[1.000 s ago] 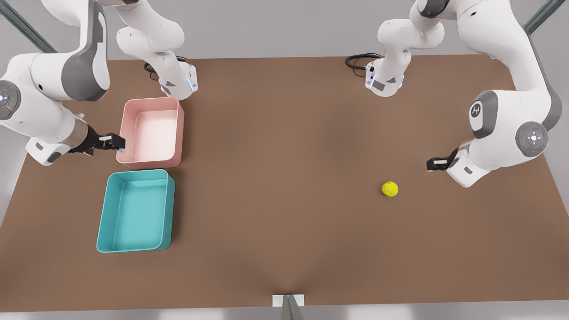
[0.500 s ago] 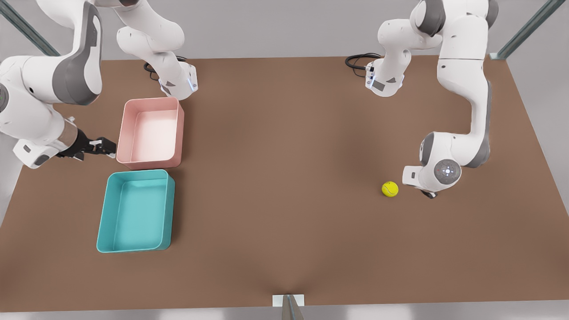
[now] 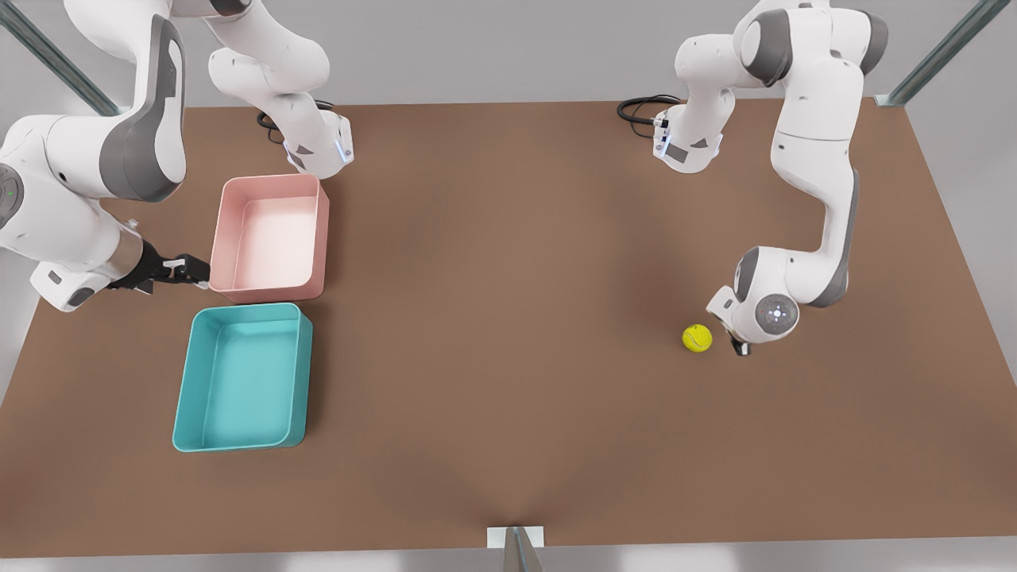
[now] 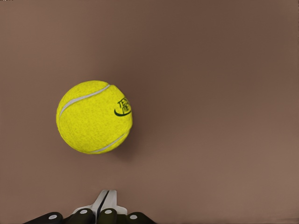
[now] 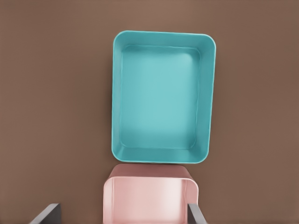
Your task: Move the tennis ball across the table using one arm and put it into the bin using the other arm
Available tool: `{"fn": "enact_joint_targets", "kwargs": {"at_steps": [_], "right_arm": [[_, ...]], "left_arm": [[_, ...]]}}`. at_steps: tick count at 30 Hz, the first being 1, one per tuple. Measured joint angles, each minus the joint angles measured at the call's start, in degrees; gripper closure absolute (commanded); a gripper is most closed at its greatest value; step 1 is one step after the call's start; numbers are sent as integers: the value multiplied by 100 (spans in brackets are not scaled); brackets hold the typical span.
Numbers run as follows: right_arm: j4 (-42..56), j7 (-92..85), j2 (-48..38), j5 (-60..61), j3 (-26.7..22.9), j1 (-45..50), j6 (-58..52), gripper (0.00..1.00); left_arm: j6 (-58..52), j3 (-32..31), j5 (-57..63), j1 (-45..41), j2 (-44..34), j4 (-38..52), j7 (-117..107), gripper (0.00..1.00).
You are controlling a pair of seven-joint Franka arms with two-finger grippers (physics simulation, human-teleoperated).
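Note:
The yellow-green tennis ball [image 3: 697, 338] rests on the brown table [image 3: 508, 318] at the front view's right. My left gripper [image 3: 740, 347] points down just beside it, on the side away from the bins, and does not touch it. In the left wrist view the ball [image 4: 94, 117] lies a little ahead of the gripper [image 4: 106, 199], whose fingers are shut together and hold nothing. The teal bin [image 3: 242, 377] stands at the front view's left. My right gripper [image 3: 195, 270] waits open by the pink tray's outer wall, its spread fingers [image 5: 47, 213] framing that tray; the teal bin [image 5: 163, 95] is empty.
A pale pink tray [image 3: 270, 237], also empty, sits right behind the teal bin. The arm bases [image 3: 318, 151] [image 3: 687, 147] and a black cable [image 3: 639, 107] stand at the table's far edge. A wide stretch of bare tabletop separates the ball from the bins.
The left arm swung in and down from the table's right side, turning its gripper downward next to the ball. The right gripper drew back slightly from the pink tray. The ball stayed put.

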Motion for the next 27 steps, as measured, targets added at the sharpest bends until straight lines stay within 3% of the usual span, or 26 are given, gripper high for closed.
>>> {"fn": "enact_joint_targets", "kwargs": {"at_steps": [17, 20, 23, 27], "right_arm": [[17, -43, 109, -2, 6, 8, 14, 0], [10, -47, 114, -2, 6, 8, 14, 0], [9, -51, 119, -2, 6, 10, 14, 0], [9, -55, 123, -2, 6, 18, 14, 0]], "left_arm": [[522, 6, 5, -73, 190, -174, 1067, 79], [544, 3, -88, -564, 203, -163, 991, 79], [530, -197, -1100, -1187, 163, 257, 646, 79], [215, -233, -2138, -1198, -27, 779, 217, 79]]}}
